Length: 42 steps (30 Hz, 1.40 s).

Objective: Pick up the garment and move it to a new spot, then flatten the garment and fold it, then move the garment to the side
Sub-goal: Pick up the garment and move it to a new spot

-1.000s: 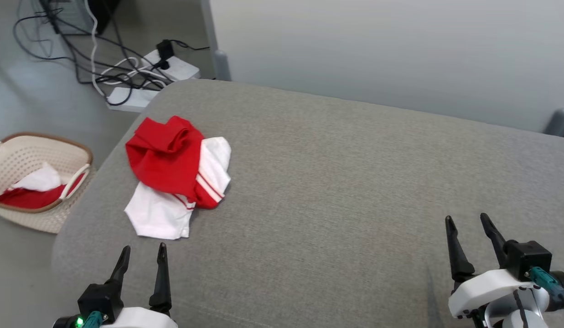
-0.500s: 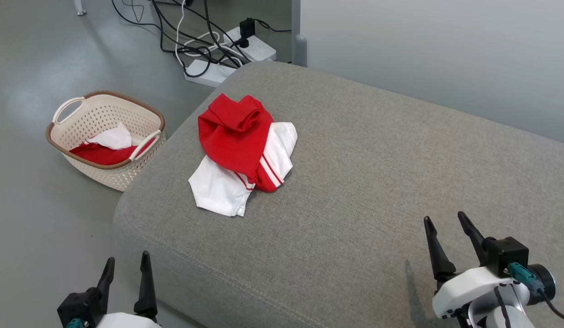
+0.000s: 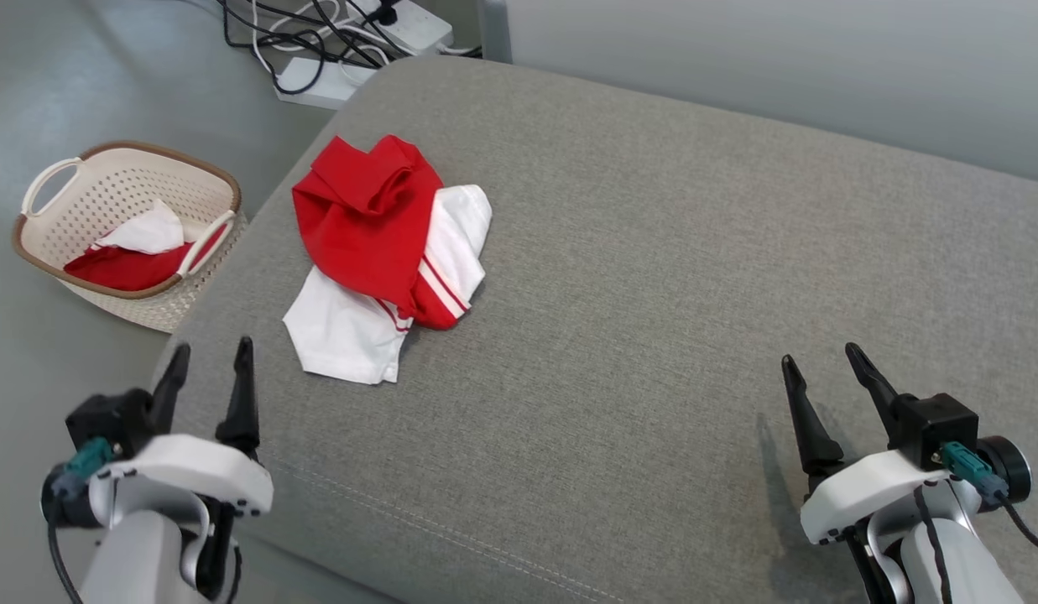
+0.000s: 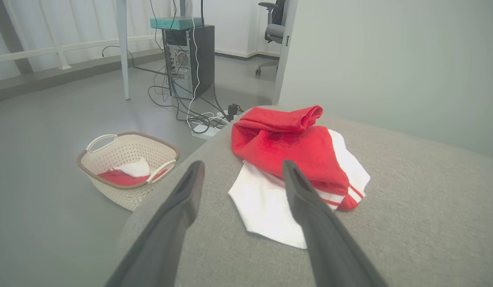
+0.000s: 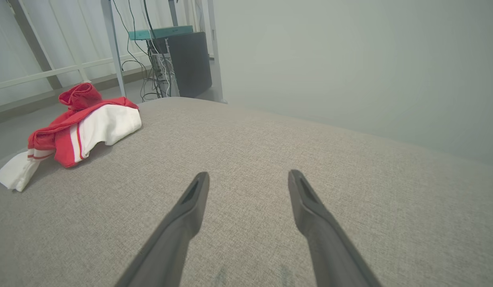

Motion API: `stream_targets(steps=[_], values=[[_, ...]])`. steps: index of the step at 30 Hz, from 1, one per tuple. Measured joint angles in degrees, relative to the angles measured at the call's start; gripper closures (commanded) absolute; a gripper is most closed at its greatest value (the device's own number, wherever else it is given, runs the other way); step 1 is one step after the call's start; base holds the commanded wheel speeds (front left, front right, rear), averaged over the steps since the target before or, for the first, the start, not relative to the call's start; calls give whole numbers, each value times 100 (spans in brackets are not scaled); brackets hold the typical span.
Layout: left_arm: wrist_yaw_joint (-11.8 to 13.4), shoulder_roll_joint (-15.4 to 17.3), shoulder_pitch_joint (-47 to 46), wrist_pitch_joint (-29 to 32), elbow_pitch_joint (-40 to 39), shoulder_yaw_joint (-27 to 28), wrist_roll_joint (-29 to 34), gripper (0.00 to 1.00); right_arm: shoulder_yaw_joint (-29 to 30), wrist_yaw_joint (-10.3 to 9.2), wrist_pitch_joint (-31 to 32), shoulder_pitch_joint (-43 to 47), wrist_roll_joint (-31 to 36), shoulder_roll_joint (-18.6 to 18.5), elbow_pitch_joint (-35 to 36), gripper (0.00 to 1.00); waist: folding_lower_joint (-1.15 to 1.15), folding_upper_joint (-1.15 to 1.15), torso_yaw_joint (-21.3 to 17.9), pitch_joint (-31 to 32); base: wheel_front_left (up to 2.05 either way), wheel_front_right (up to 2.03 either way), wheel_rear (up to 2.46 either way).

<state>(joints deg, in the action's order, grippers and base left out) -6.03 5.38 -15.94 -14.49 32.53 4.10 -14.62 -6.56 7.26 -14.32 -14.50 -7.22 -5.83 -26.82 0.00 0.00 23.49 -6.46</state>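
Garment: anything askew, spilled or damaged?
Only the garment itself: it lies crumpled near the left far corner of the grey cushion, red part bunched over the white, not flat. No spill or damage visible; the basket stands upright on the floor.

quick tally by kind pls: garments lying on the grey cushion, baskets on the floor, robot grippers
garment: 1
basket: 1
grippers: 2 (left gripper, right gripper)
total: 4
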Motion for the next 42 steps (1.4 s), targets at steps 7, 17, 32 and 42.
stream_targets(steps=[7,17,32,42], values=[[-101,564,-1412,1,950,-157,-155,0,-172,0,0,-345,16,-89,51,0,0,0,-382,-437,0,0,0],[-107,1050,-2826,343,1720,-968,-912,0,-246,0,0,-655,54,-269,205,0,0,0,-1046,-1062,0,0,0],[20,1948,-3442,595,2911,-1552,-1658,0,-334,0,0,-961,57,-337,380,0,0,0,-2006,-1743,0,0,0],[515,2116,-3757,906,3623,-1673,-1505,0,-301,0,0,-1082,55,-333,425,0,0,0,-2433,-2065,0,0,0]])
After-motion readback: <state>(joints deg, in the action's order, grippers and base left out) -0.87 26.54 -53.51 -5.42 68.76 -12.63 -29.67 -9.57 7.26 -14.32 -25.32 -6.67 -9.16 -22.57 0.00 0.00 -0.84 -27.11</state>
